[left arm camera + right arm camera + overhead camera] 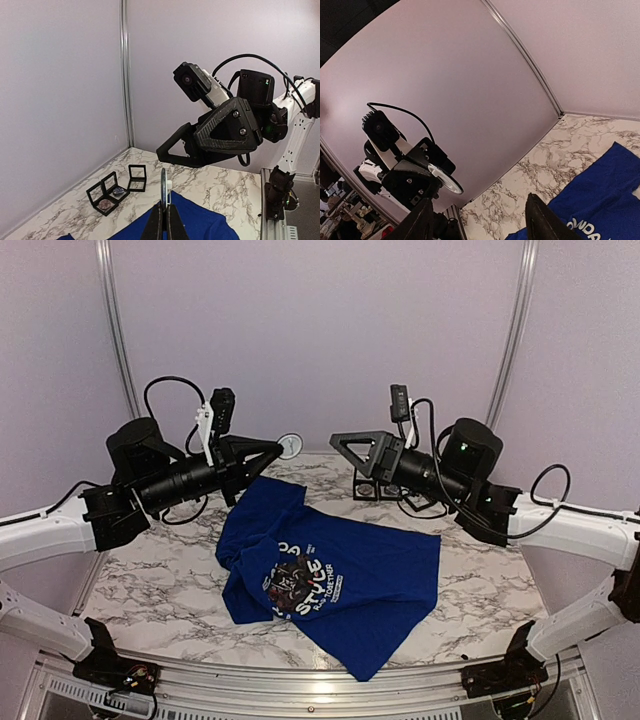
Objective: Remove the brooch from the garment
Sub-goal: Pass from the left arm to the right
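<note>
The left claw [279, 448] is clenching the round white brooch [291, 445] aloft just left of centre, the right claw [338, 443] is hanging released, and the blue garment [385, 580] is lying crumpled mid-desk [490, 590].

Your left gripper [277, 448] is up off the table [480, 590], pinched on a round white brooch [290, 445]. It's facing your right gripper [348, 450], jaws apart. The blue shirt [380, 585] lies crumpled below, with little black boxes [372, 486] behind.
</note>
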You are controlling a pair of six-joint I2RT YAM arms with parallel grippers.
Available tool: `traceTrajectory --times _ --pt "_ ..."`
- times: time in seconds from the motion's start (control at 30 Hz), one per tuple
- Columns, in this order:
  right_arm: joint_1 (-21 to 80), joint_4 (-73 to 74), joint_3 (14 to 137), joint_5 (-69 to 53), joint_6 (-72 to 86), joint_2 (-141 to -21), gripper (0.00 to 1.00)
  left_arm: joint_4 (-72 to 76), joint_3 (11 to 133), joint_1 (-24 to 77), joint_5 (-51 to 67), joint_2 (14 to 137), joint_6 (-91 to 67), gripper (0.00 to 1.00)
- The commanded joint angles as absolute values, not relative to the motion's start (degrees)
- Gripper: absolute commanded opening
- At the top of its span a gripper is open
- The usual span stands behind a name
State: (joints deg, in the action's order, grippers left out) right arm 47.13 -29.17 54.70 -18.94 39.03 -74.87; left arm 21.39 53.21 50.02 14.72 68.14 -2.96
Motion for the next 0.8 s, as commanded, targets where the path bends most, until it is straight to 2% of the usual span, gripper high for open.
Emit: traceTrajectory --times 0.0,0.4,0.6,0.77 --pt "46.6 -24.0 59.4 -19.4 41.5 -74.8 0.6 14.5 55.2 50.3 8.5 66.6 15.6 0.0" --pt "46.6 -16.2 69.6 -25.1 46.9 -81.1 0.53 19.6 54.0 56.5 -9.4 67.3 46.5 0.0" --pt "46.5 -12.6 74.4 -29.1 48.8 -85.2 0.44 31.0 49.0 61.3 -19.8 69.0 66.0 0.0" --pt "46.6 -11.1 75.7 -30.5 49.5 -86.6 0.41 41.6 46.0 63.3 -26.5 72.1 79.2 0.0"
